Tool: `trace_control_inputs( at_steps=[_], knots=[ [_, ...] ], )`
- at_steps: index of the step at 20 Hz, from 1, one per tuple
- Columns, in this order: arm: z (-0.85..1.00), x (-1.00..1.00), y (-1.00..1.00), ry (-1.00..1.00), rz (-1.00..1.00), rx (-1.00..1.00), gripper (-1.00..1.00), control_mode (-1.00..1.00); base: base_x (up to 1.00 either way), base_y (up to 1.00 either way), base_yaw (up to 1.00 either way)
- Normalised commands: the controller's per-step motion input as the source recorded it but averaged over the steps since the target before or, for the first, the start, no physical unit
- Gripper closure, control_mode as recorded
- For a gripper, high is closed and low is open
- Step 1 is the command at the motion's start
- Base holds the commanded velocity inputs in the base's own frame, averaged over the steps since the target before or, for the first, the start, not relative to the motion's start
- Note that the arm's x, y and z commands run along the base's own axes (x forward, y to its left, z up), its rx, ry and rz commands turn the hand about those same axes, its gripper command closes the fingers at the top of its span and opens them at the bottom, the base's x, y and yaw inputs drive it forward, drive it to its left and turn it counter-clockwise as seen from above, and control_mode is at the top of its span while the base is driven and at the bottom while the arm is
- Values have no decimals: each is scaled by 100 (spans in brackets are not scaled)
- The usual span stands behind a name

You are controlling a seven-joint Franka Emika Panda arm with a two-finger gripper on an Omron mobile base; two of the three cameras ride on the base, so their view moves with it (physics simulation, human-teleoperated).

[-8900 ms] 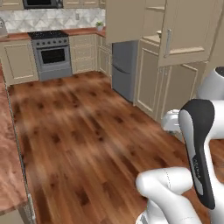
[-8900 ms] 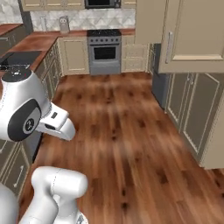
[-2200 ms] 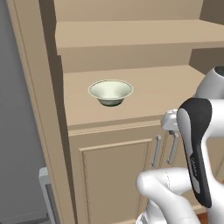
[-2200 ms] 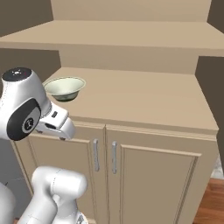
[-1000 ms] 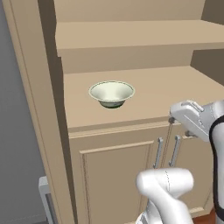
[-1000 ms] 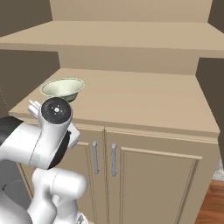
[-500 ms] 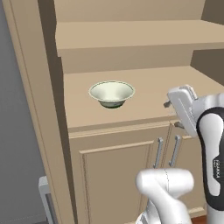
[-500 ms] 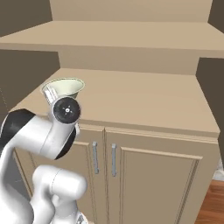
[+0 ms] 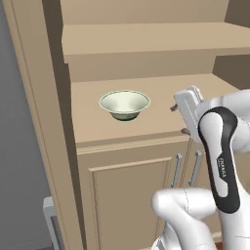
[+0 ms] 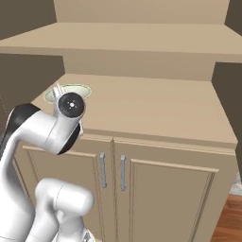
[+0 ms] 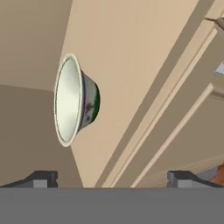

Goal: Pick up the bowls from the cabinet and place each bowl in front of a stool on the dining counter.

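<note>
One pale cream-green bowl (image 9: pixel 124 104) stands upright on the open shelf niche of the beige cabinet (image 9: pixel 132 171), left of the middle. In the right base view its rim (image 10: pixel 81 88) peeks out behind my arm. In the hand view, rolled sideways, the bowl (image 11: pixel 74 100) appears on edge, ahead and to the left. My gripper (image 9: pixel 179 118) hovers at shelf height to the right of the bowl, apart from it. It is open, and its fingertips (image 11: pixel 41 178) stand wide apart with nothing between them. A second bowl, the stools and the dining counter are out of view.
Below the shelf are the double doors with slim metal handles (image 10: pixel 102 170). An upper shelf board (image 9: pixel 146 41) overhangs the niche. The grey fridge side (image 9: pixel 19 146) borders the cabinet on the left. The shelf top (image 10: pixel 156 111) stretches bare to the right of the bowl.
The base drove from the kitchen floor up to the cabinet. In the last second the hand shifted slightly at shelf height, toward the bowl.
</note>
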Motion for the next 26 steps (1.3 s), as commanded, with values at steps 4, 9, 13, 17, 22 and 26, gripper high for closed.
trace_control_inputs(
  at_steps=[4, 9, 13, 17, 22, 26],
  knots=[
    [0, 33, 11, -3, 0, 5, -100, -100, 0, 0, 0],
    [0, 42, 2, -1, 0, 13, -100, -100, 0, 0, 0],
    [0, 49, 2, 0, 0, 9, -100, -100, 0, 0, 0],
    [0, 53, 15, 0, 0, 0, -100, -100, 0, 0, 0],
    [0, 45, 31, 0, 0, 0, -100, -100, 0, 0, 0],
    [-11, 34, 20, 0, 0, 0, -100, -100, 0, 0, 0]
  ],
)
